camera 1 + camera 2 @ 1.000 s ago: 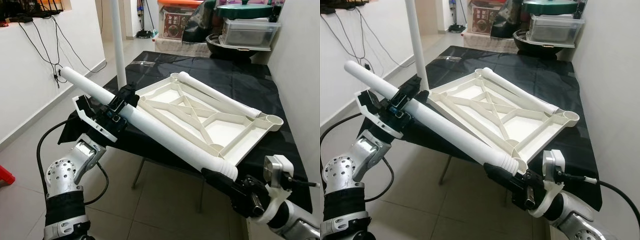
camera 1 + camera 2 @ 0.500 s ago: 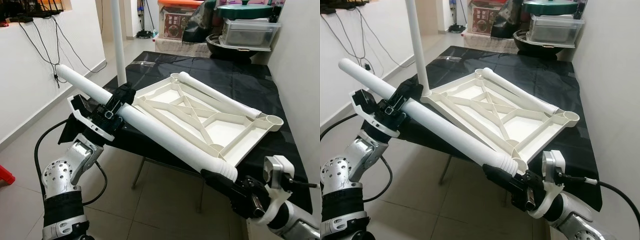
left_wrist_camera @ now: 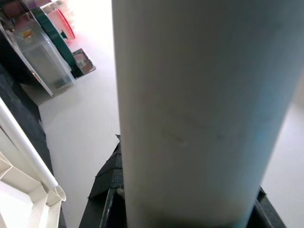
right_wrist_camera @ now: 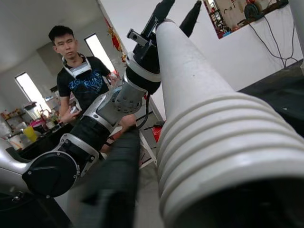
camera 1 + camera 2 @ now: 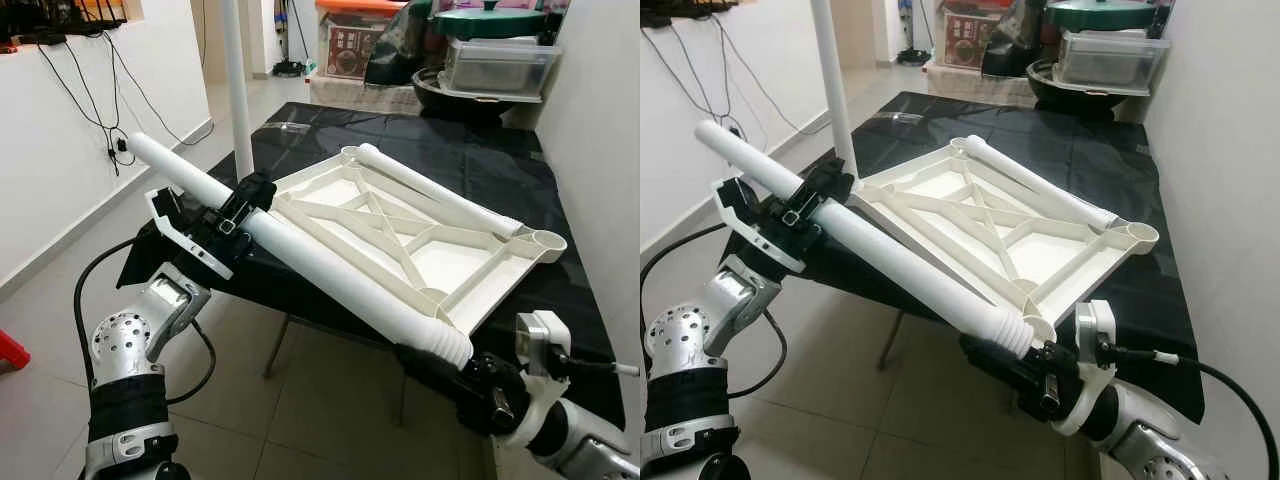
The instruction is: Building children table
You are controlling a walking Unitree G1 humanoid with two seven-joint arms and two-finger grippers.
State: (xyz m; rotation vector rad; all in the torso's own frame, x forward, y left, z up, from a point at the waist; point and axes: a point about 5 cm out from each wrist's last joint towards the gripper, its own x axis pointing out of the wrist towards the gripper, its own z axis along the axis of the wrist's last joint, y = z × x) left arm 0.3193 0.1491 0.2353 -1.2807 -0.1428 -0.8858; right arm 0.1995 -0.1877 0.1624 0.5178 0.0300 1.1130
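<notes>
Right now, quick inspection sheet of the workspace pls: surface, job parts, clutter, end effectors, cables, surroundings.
Surface: black table, dark cover.
Job's things: white tabletop lies underside up; one leg stands in its far-left corner, a second leg lies along the far edge; carried leg held tilted along the near edge.
Clutter: nothing seen on the table.
End effectors: left end effector clamps the carried leg nearer its plain end; right end effector holds its ribbed end.
Cables: wall cables; black cable at left arm.
Surroundings: storage boxes behind; person watching.
</notes>
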